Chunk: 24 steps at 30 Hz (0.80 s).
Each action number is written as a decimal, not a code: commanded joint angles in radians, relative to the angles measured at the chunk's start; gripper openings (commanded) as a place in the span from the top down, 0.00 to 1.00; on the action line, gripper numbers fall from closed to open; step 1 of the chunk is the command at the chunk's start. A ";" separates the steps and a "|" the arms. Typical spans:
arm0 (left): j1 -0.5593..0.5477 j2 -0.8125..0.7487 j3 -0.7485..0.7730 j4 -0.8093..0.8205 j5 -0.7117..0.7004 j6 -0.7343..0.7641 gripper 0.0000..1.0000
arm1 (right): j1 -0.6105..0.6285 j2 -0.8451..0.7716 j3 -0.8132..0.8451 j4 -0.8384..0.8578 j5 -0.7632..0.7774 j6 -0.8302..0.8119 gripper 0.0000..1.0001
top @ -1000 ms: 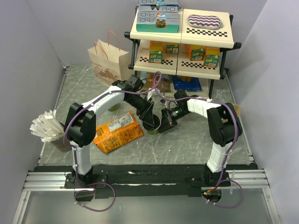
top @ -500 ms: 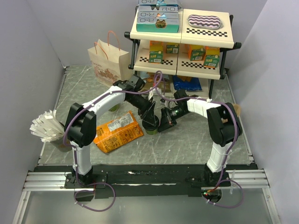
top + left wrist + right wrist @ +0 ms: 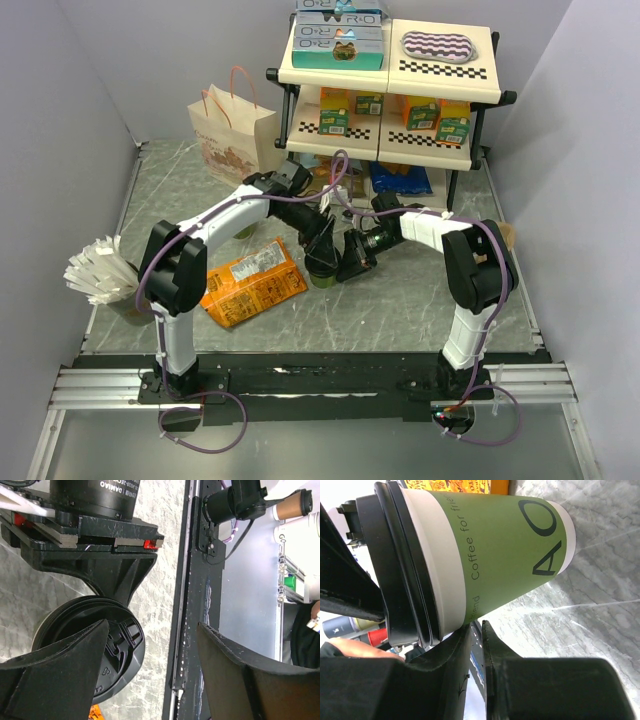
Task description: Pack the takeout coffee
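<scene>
The takeout coffee (image 3: 322,276), a green paper cup with a black lid, stands upright at the table's middle. My left gripper (image 3: 322,253) hovers just above it, open. In the left wrist view (image 3: 152,630) one finger covers part of the black lid (image 3: 120,642) and the other hangs off to the side over the black rail at the table's edge. My right gripper (image 3: 350,262) sits right beside the cup. In the right wrist view its jaws (image 3: 477,630) are nearly together with nothing between them, one finger against the cup's wall (image 3: 510,545) below the lid.
A paper bag (image 3: 235,135) with handles stands at the back left beside a two-tier shelf (image 3: 390,95) of boxes. An orange snack pouch (image 3: 252,283) lies left of the cup. A bundle of white cutlery (image 3: 100,270) stands at the left edge.
My right gripper has edged slightly left toward the cup, and the cup with my left gripper above it has shifted a little left too.
</scene>
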 commanded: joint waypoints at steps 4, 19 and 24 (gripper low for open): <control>-0.022 0.002 -0.034 0.097 0.037 -0.007 0.23 | 0.010 0.021 0.027 0.007 -0.018 0.018 0.78; 0.010 -0.050 -0.123 0.166 0.037 -0.019 0.23 | 0.005 -0.010 0.059 -0.046 0.022 -0.022 0.78; 0.032 -0.072 -0.069 0.112 0.064 0.030 0.20 | -0.027 -0.064 0.069 -0.101 0.042 -0.094 0.74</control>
